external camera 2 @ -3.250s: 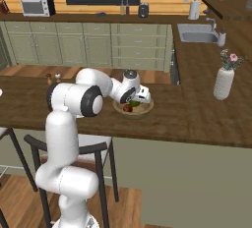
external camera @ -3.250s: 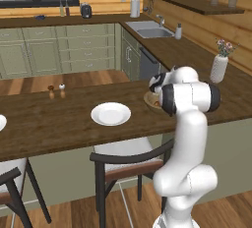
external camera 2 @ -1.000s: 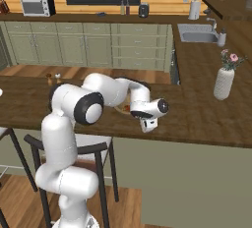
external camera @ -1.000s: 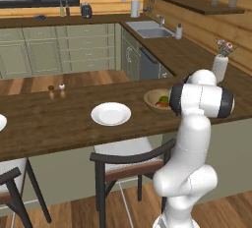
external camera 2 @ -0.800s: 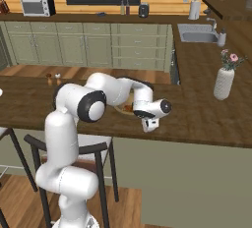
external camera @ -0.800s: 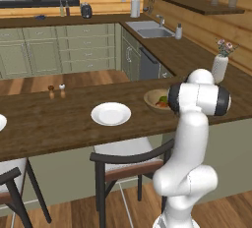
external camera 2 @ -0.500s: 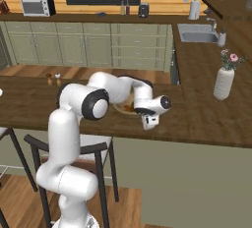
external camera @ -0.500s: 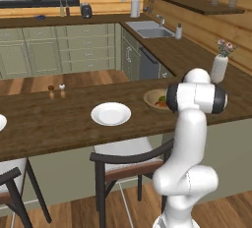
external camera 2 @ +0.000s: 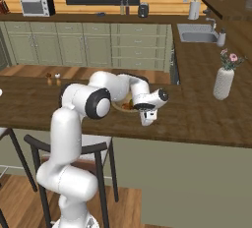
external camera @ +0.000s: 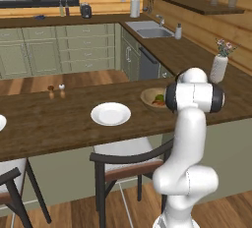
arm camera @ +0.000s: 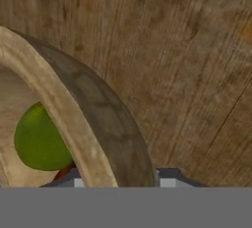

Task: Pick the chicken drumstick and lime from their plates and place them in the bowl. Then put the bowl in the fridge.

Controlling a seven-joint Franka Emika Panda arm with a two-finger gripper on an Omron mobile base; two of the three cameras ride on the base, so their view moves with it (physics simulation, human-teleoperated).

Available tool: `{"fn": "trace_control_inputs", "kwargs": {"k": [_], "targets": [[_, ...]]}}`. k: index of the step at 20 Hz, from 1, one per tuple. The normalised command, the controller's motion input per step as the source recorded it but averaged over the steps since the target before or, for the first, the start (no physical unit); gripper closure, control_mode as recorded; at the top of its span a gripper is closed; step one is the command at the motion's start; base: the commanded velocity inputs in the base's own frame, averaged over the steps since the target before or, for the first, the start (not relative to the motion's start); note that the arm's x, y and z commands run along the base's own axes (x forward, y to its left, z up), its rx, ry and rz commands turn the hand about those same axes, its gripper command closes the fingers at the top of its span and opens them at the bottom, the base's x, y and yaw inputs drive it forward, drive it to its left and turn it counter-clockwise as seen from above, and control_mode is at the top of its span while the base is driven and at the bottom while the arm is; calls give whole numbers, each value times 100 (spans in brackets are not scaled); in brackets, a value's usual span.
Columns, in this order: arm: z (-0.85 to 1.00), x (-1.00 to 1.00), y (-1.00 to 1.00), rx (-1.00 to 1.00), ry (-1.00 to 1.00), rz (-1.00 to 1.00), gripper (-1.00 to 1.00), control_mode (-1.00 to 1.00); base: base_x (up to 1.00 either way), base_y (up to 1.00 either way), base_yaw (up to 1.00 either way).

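The light-brown wooden bowl (external camera: 149, 96) stands on the wooden counter, partly behind my arm. Inside it lie the green lime (arm camera: 39, 141) and a sliver of the reddish chicken drumstick (arm camera: 64, 173); both also show as the lime (external camera: 159, 97) and the drumstick (external camera 2: 129, 106). My gripper (external camera 2: 146, 119) sits at the bowl's right side, low on the counter. In the hand view the thick bowl rim (arm camera: 93, 124) runs down between my fingertips, which press on either side of it, so the gripper (arm camera: 118, 183) is shut on the rim. One white plate (external camera: 110, 113) lies bare to the left.
A white vase with flowers (external camera 2: 224, 82) stands on the counter to the right of the bowl. Salt and pepper shakers (external camera: 55, 89) stand at the far left. A dark chair (external camera: 128, 158) is tucked under the counter's front edge. A sink (external camera: 150, 32) lies beyond.
The hand has edged in toward the bowl from the right, and its jaws have come together onto the bowl's rim. The bowl has shifted slightly to the left and away.
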Motion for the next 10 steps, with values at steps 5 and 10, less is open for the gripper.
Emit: {"fn": "trace_control_inputs", "kwargs": {"k": [5, 10], "targets": [[-2, -24, 22, -1, 1, -4, 100, -100, 0, 0, 0], [66, -70, 23, -8, -11, -10, 100, -100, 0, 0, 0]]}}
